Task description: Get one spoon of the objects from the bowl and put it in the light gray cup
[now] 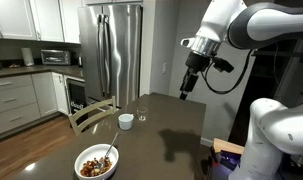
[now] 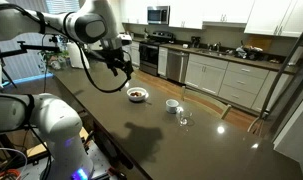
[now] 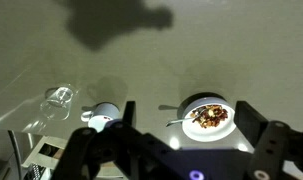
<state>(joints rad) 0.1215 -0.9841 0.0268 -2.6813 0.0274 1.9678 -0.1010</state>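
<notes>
The white bowl stands near the table's front edge, filled with brown and reddish chunks. The slim silvery spoon leans in it, handle pointing up and out. The bowl also shows in an exterior view and in the wrist view, with the spoon handle sticking out to the left. The light gray cup stands apart from the bowl. My gripper hangs high above the table, open and empty, away from the bowl.
A tiny clear glass stands next to the cup. A wooden chair is at the table's side. A steel refrigerator and kitchen cabinets stand behind. The dark table extends around the items.
</notes>
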